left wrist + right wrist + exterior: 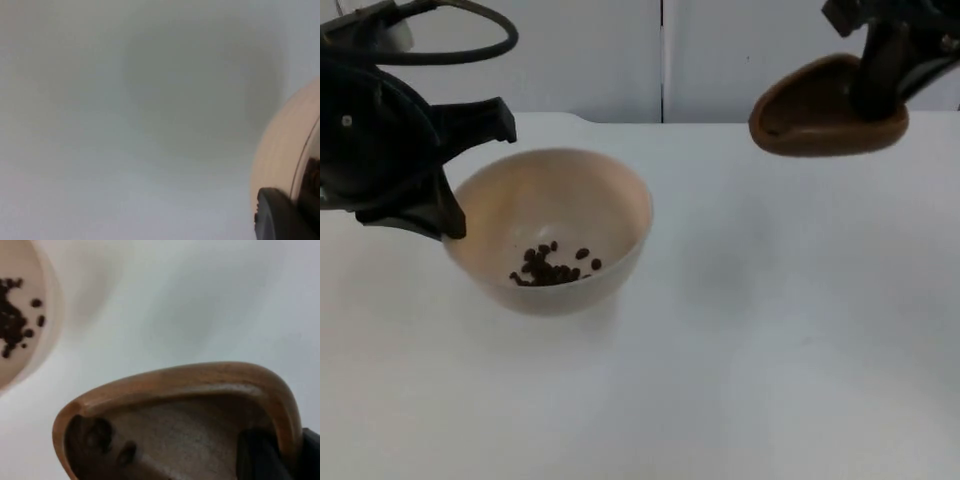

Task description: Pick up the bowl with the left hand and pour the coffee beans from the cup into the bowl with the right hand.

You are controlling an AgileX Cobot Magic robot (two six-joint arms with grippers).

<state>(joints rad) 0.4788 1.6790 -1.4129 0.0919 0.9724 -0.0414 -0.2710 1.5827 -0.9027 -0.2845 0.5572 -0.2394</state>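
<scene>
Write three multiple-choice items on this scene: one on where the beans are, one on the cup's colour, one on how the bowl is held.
1. Where do most of the coffee beans lie?
A. Scattered on the table
B. At the bottom of the bowl
C. Heaped in the cup

2. What colour is the cup?
A. Brown
B. Blue
C. White

3. How is the bowl held?
A. It stands free, with no gripper near
B. The right gripper clamps it
C. The left gripper grips its rim

Answers:
1 B: the dark beans sit in a cluster inside the cream bowl, and the right wrist view shows them there too.
2 A: the cup in the right gripper, up near the partition wall, is wood-brown.
3 C: the left gripper has its fingers on the bowl's rim on the left arm's side.
</scene>
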